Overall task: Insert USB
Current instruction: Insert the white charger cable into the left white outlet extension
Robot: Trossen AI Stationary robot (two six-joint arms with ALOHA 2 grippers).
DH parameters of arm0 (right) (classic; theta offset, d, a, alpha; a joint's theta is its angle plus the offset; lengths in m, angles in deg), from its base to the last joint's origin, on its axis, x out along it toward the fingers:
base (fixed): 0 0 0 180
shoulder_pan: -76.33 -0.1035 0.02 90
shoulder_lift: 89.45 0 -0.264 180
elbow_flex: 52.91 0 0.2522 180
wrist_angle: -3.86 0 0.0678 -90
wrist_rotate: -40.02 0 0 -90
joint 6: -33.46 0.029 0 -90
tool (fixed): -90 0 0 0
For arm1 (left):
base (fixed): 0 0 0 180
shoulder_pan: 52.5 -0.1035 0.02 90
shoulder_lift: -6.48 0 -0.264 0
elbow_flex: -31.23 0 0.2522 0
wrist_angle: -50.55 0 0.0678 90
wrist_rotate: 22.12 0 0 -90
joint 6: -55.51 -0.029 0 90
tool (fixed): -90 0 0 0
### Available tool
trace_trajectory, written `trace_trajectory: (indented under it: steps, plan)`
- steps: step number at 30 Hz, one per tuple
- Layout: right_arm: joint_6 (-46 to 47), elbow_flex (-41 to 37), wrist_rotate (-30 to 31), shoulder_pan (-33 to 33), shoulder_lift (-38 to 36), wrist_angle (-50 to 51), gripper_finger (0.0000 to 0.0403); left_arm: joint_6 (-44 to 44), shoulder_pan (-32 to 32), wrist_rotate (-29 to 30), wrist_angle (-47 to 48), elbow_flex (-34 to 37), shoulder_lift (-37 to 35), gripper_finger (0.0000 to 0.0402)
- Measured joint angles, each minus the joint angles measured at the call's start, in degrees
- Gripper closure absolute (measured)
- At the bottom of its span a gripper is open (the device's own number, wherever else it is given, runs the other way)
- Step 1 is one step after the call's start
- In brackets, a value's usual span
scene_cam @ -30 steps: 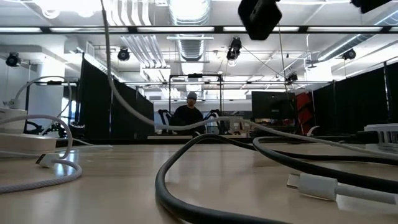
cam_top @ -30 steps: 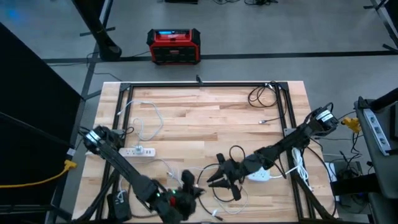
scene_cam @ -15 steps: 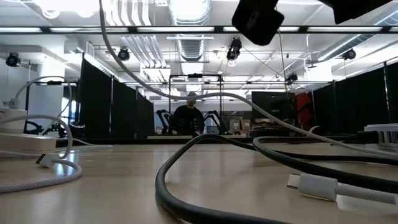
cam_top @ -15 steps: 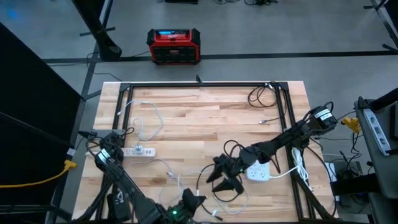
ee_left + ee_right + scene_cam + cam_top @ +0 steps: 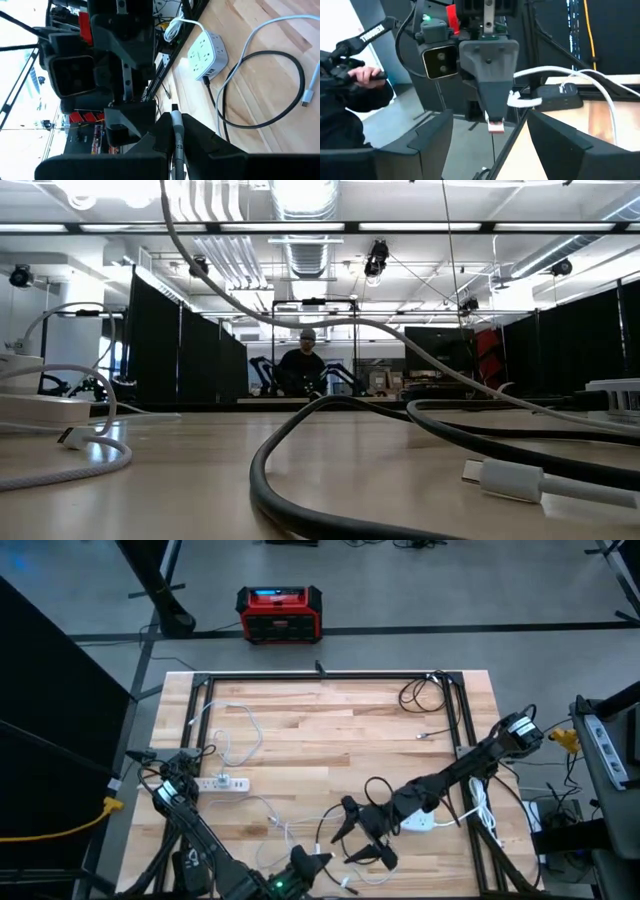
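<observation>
High view is showing the worktop (image 5: 330, 735) carrying loose cables and two white outlet blocks. The right arm is reaching in from the right edge toward the near middle. Its right gripper (image 5: 362, 837) is hanging high above the wood with fingers (image 5: 434, 136) spread wide and holding nothing. The left arm is folding along the near left corner. Its left gripper (image 5: 305, 862) is sitting at the near edge, facing the right one from close by.

The cube (image 5: 416, 823) is lying beside the right arm's forearm, with a black cable (image 5: 280, 85) looping near it. It is looking like the likely target, though I cannot tell which socket is meant.

The plug (image 5: 495, 125) is sitting pinched at the very tips of the left fingers, which are closing narrowly on it. It is pointing toward the right wrist camera, off the cube and in the air. Its white cable (image 5: 570, 75) is trailing back over the worktop.

Risks, as I am judging them:
- The pinch is covering little of the plug, so a handover squeeze could be twisting it or knocking it free.
- The trailing cable could be snagging on other loops and dragging the plug askew.
- The cube is lying loose, so a push could be sliding it instead of seating the plug.
</observation>
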Motion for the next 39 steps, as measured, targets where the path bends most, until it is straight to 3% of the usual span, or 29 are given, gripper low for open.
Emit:
trace_trajectory:
  steps: [5,18,24,32,39]
  plan:
    - [-1.2,3.4,0.5,-0.1,0.1,8.7,0.0182,-3.1,0.0,2.8,-4.8,0.0,0.0,0.0389]
    - [-0.1,5.7,0.5,-0.7,2.0,7.8,0.0187,-3.6,0.1,2.9,-5.8,0.0,0.0,0.0389]
    - [-0.4,6.2,0.9,-0.7,2.3,7.7,0.0242,-3.5,0.1,2.9,-5.8,0.0,0.0,0.0389]
    - [-0.3,6.2,0.3,-0.7,2.3,8.2,0.0363,-3.1,0.1,2.8,-5.6,0.0,0.0,0.0389]
    - [-2.2,6.2,-0.1,-0.9,2.1,8.2,0.0363,-2.7,0.6,2.9,-5.4,0.0,0.0,0.0389]
